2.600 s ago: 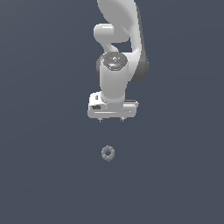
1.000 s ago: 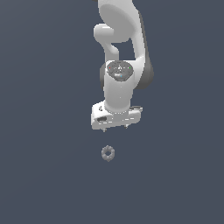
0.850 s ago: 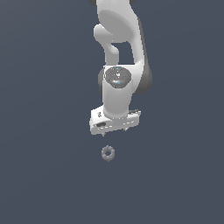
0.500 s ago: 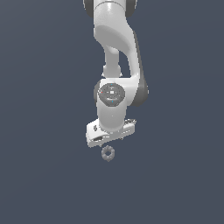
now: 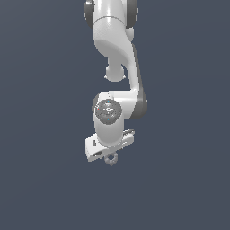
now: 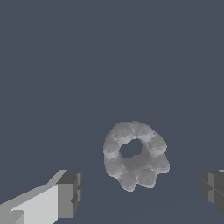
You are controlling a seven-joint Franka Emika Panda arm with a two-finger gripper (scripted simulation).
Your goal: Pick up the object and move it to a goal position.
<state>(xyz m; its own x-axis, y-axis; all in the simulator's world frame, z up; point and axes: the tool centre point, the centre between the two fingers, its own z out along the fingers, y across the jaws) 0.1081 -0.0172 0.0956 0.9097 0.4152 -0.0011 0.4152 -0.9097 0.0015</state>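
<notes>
Wrist view: gripper [image 6: 139, 190] spread wide, holding nothing; the ring [image 6: 135, 155] lies flat between the fingers [image 6: 69, 194], touching neither. Exterior view: hand low over the ring [image 5: 110, 159], probably near grasp height. Step: pre-grasp; next, close squarely on the rim, then lift.

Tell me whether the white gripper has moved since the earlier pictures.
Yes. The white gripper has dropped down to the small grey gear-like ring, which lies where it was.

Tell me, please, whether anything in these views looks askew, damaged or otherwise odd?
Nothing stands out. The ring lies flat and whole on the plain surface, between the hand's two open fingers, touching neither. In the exterior view the hand sits low, just over it.
</notes>
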